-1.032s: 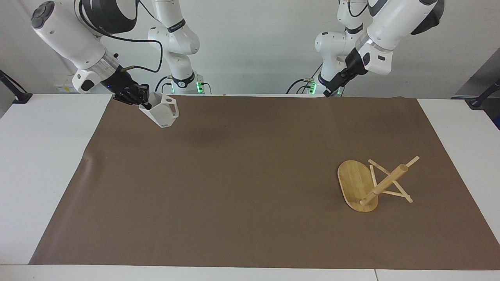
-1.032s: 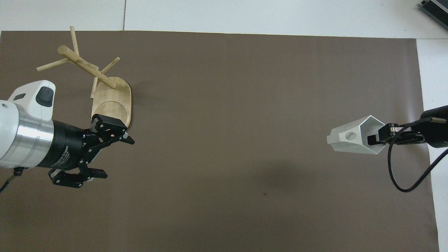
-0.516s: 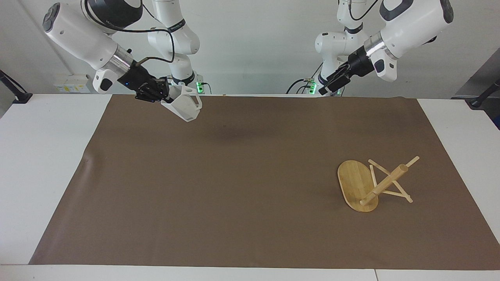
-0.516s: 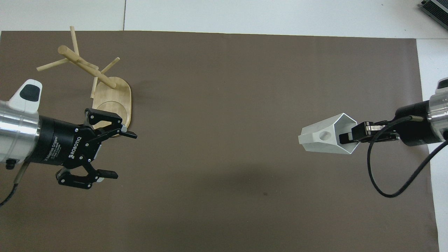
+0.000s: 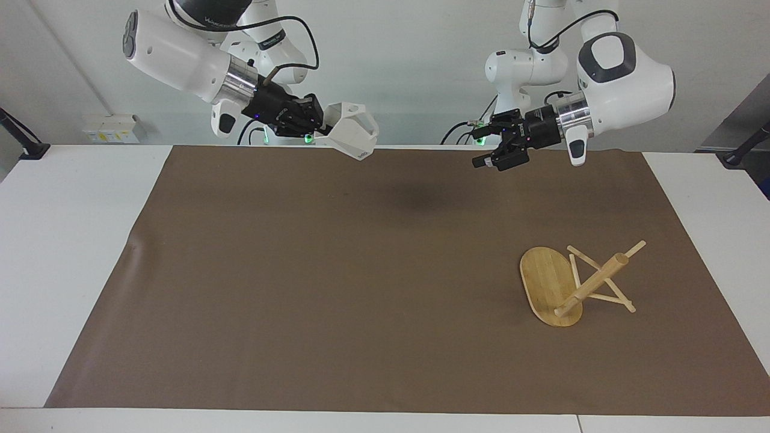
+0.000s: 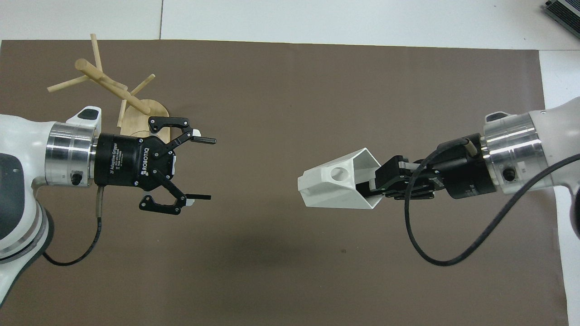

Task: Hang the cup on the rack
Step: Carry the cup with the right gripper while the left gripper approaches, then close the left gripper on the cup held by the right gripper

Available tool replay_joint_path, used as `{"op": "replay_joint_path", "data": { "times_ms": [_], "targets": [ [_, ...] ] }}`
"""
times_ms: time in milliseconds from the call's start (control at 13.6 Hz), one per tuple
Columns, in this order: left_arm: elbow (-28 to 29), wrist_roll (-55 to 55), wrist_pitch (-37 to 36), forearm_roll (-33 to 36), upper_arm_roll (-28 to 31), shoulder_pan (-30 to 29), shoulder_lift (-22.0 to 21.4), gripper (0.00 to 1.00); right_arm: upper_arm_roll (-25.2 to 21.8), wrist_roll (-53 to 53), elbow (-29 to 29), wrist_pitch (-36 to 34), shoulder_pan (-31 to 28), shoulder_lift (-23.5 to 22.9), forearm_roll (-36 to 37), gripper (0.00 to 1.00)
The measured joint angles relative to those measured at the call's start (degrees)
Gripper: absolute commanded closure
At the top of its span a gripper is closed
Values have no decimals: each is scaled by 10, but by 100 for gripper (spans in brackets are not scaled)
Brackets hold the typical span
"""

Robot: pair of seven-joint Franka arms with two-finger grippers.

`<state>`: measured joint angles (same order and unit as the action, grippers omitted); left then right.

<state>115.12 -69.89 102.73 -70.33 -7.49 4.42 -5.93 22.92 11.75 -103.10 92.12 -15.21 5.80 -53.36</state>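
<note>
While the cup (image 5: 352, 138) is gripped by its rim wall in the right pincer (image 5: 320, 125), one finger inside the mouth and one outside, it is carried well clear of the bench (image 5: 72, 252), over the middle of the brown mat (image 5: 337, 288). Compared with a second ago, the right pincer has been raised and brought toward the middle of the bench, and the cup has been turned until its mouth faces back at the wrist and its base points at the left pincer (image 5: 492, 159). The pierced handle (image 6: 337, 172) is seen on the upper side of the cup. The left pincer, its jaws standing wide and empty, has been swung from a downward slant to a level pose aimed at the cup, with a clear gap between them. A handover is judged to be in preparation. Below the left pincer and toward the left arm's end, the rack (image 5: 574, 282) is found standing on the mat, untouched, none of its pegs (image 6: 67, 83) bearing anything. The hanging is therefore not yet begun.
</note>
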Motion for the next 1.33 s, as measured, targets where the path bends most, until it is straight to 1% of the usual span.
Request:
{"op": "replay_joint_path", "data": {
  "times_ms": [147, 369, 590, 737, 885, 1032, 1327],
  "targets": [
    [0, -23, 12, -25, -2, 22, 0, 0, 27, 28, 0, 53, 0, 0, -3, 100],
    [0, -58, 16, -36, -3, 40, 1, 0, 75, 84, 0, 146, 1, 0, -3, 100],
    [0, -79, 20, -38, -3, 50, 1, 0, 83, 106, -1, 195, 10, 0, -3, 100],
    [0, -86, 30, -39, 2, 43, 1, 0, 83, 113, -1, 213, 12, 0, -3, 100],
    [0, -89, 43, -51, 4, 28, 1, 0, 83, 114, -1, 215, 12, 0, -3, 100],
    [-1, -89, 72, -64, 5, 24, 4, 0, 83, 114, -2, 215, 18, -1, -3, 100],
    [-30, -92, 88, -76, 1, 27, 23, 0, 83, 114, -3, 215, 35, -1, -3, 100]
  ]
}}
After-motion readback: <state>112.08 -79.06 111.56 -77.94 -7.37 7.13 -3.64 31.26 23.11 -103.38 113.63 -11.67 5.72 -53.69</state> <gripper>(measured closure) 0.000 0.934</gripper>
